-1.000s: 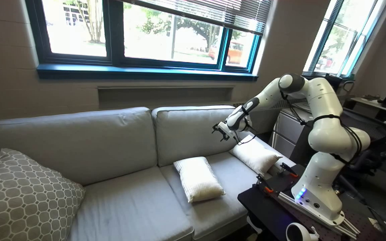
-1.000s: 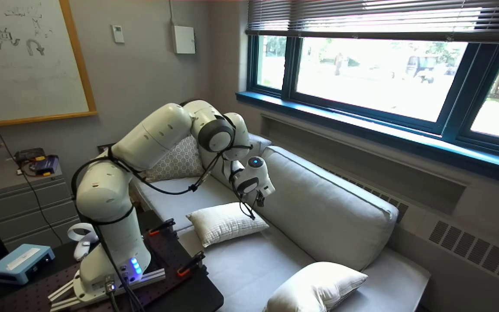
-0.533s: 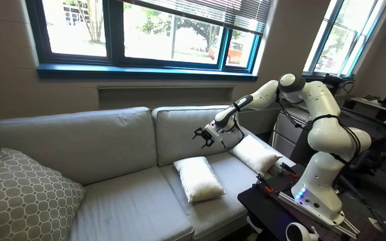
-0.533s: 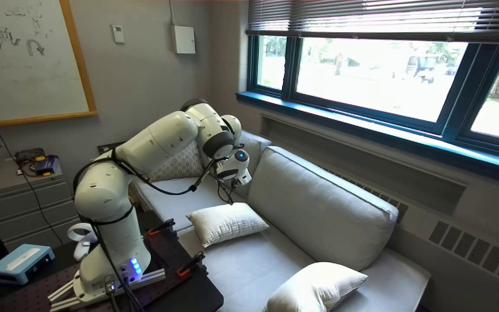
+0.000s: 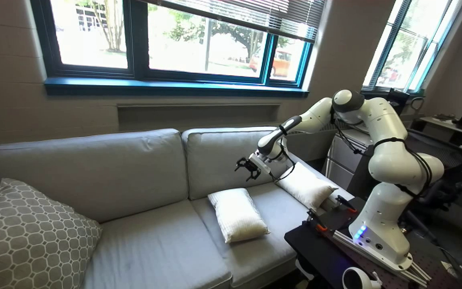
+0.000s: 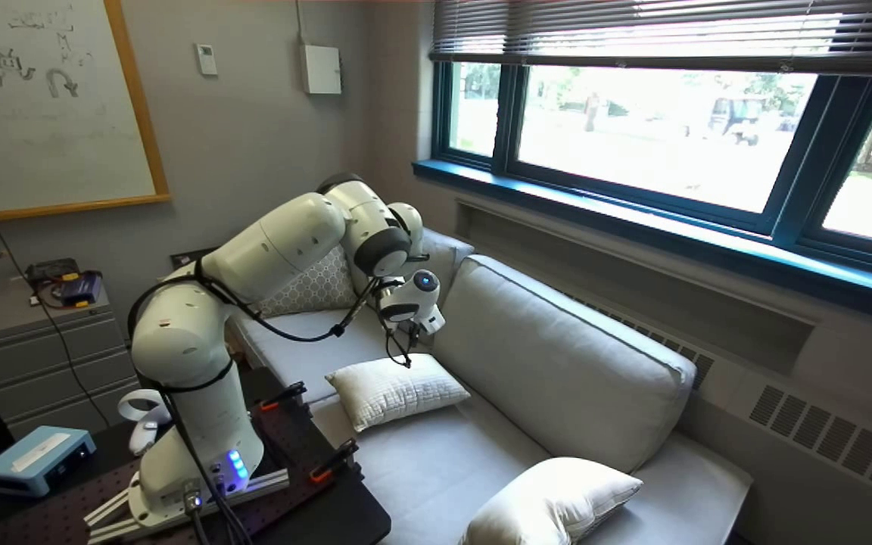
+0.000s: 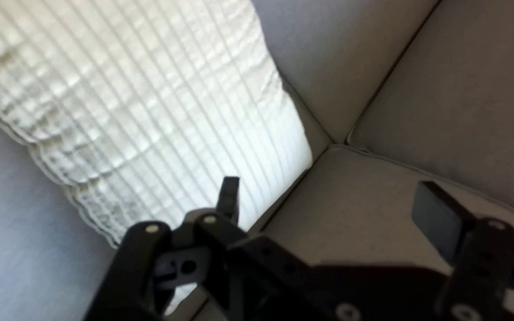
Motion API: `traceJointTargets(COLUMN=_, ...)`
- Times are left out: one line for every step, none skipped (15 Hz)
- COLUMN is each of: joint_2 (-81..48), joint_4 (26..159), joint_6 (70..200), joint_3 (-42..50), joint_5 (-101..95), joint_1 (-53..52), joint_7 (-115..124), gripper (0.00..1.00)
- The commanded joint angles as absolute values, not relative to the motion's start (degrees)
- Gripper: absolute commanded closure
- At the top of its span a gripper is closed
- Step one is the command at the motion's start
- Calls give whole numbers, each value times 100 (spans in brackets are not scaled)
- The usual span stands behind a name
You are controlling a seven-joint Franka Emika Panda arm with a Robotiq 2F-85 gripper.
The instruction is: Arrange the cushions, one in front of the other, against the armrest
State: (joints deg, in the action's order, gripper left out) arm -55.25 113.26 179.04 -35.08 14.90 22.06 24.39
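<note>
One cream-white cushion (image 5: 239, 215) lies flat in the middle of the sofa seat; it also shows in an exterior view (image 6: 400, 392) and fills the upper left of the wrist view (image 7: 150, 111). The second cream-white cushion (image 5: 305, 186) leans against the inner side of the armrest (image 5: 341, 194); it also shows in an exterior view (image 6: 549, 506). My gripper (image 5: 244, 172) is open and empty, above and behind the middle cushion, near the sofa back. In the wrist view the gripper (image 7: 332, 208) has one finger over the cushion's edge and the other over the sofa's back cushion.
A large grey lattice-patterned pillow (image 5: 34, 237) sits at the sofa's far end. The back cushions (image 5: 231, 160) rise behind the seat. A black table (image 5: 315, 249) with clamps (image 5: 317, 220) carries the arm and borders the sofa's front.
My gripper has moved away from the armrest side to near the middle cushion, then dipped and shifted slightly back. Both cushions have not moved.
</note>
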Motion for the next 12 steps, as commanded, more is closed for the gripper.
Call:
traceJointTargets(joint_2=-5009, joint_4=11612, joint_6=17690, joint_3=-2549, joint_5=1708, joint_1=1729, joint_7=2020, gripper=0)
traceJointTargets(joint_2=-4970, joint_4=11635, joint_6=17646, joint_3=-2173, joint_5=1672, joint_1=1519, joint_7=1940, gripper=0)
traceJointTargets(joint_2=-4978, joint_4=11641, joint_6=17619, joint_3=-1857, joint_5=1636, joint_1=1334, joint_7=1869, gripper=0)
traceJointTargets(joint_2=-5021, joint_4=11640, joint_6=17559, joint_3=-1591, joint_5=1593, joint_1=1185, joint_7=1776, gripper=0)
traceJointTargets(joint_2=-5110, joint_4=11607, joint_6=17512, joint_3=-1437, joint_5=1557, joint_1=1103, joint_7=1662, gripper=0)
traceJointTargets(joint_2=-5213, joint_4=11555, joint_6=17460, joint_3=-1336, joint_5=1530, joint_1=1041, joint_7=1552, gripper=0)
traceJointTargets(joint_2=-5372, joint_4=11449, joint_6=17465, joint_3=-1376, joint_5=1549, joint_1=1069, joint_7=1444, gripper=0)
traceJointTargets(joint_2=-5488, joint_4=11380, joint_6=17472, joint_3=-1439, joint_5=1578, joint_1=1113, joint_7=1371, gripper=0)
traceJointTargets(joint_2=-5648, joint_4=11277, joint_6=17517, joint_3=-1525, joint_5=1609, joint_1=1163, joint_7=1322, gripper=0)
traceJointTargets(joint_2=-5801, joint_4=11175, joint_6=17546, joint_3=-1612, joint_5=1642, joint_1=1228, joint_7=1298, gripper=0)
traceJointTargets(joint_2=-6009, joint_4=11017, joint_6=17566, joint_3=-1702, joint_5=1677, joint_1=1315, joint_7=1290, gripper=0)
traceJointTargets(joint_2=-6203, joint_4=10864, joint_6=17567, joint_3=-1785, joint_5=1703, joint_1=1409, joint_7=1282, gripper=0)
